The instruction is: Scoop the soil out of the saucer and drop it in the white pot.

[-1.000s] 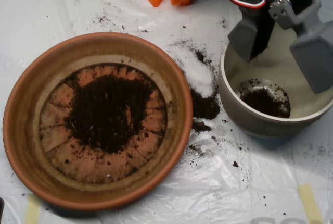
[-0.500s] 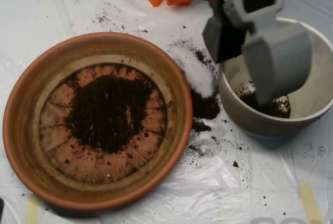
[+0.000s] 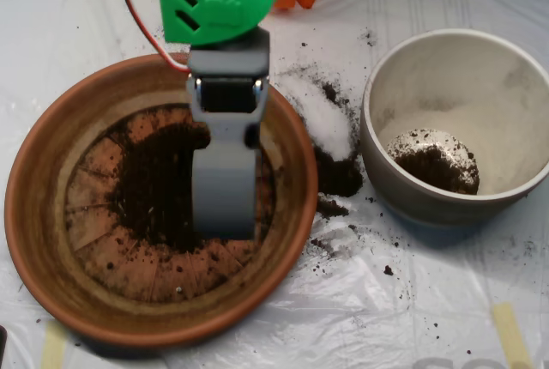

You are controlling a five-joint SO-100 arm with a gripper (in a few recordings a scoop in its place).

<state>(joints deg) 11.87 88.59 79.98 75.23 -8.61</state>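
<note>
— Terracotta-orange clay saucer [image 3: 34, 214], wide and shallow: what's under the grey clamshell scoop [image 3: 225, 202]?
— Dark crumbly soil [image 3: 150, 189], beneath and left of it; whether the shells are apart, I cannot tell.
— Right of it?
— The deep off-white pot [image 3: 515, 69], holding some soil.

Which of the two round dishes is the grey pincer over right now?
The wide orange saucer on the left: the pincer hangs over its soil. The deeper white pot stands apart on the right.
</note>
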